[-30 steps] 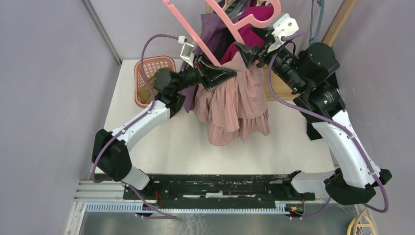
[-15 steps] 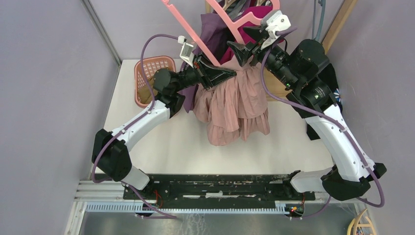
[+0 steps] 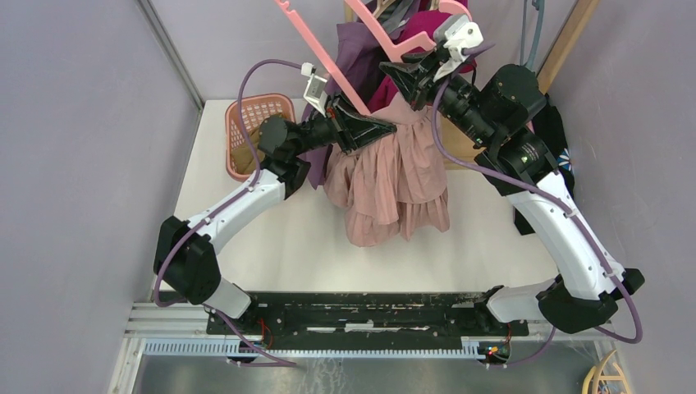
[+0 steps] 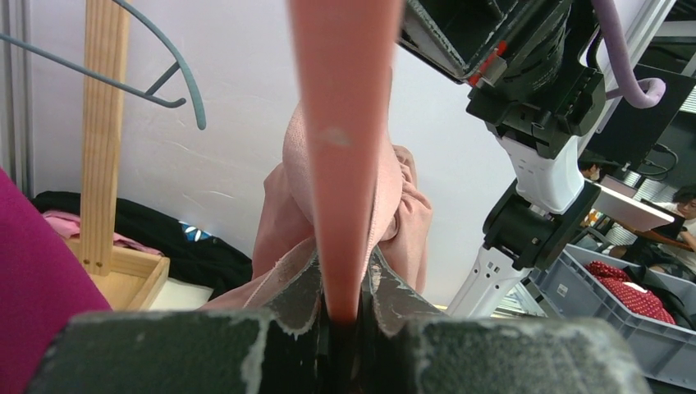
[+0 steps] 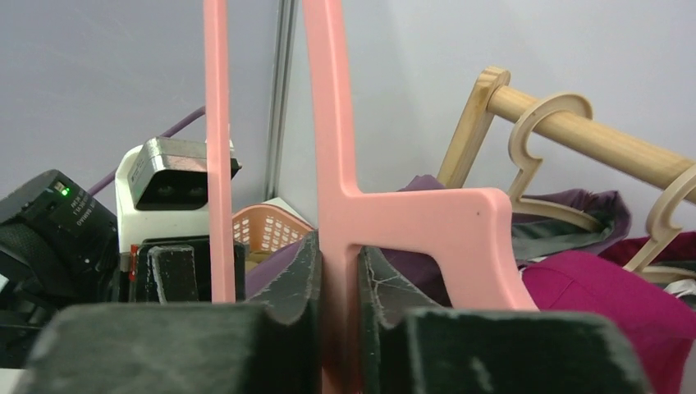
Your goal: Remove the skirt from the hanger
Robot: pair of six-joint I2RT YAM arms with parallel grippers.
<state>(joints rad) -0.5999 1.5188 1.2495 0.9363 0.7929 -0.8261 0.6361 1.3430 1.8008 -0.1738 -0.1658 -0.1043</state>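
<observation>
Two holds on one pink hanger [image 5: 427,226]. Left gripper [image 4: 343,289] clamped on straight bar. Right gripper [image 5: 338,271] closed round other arm, pads against both faces. Dusty-pink skirt [image 3: 394,176] bunched on hanger between grippers, ruffled hem hanging toward 6 o'clock over counter [image 3: 271,238]. Pink basket [image 3: 246,135] at 9 o'clock of skirt, far-left counter corner. Purple and magenta garments [image 3: 357,45] at 12 o'clock, behind.

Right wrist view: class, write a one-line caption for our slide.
Right gripper clamps the pink hanger, with a wooden clothes rail behind.
</observation>
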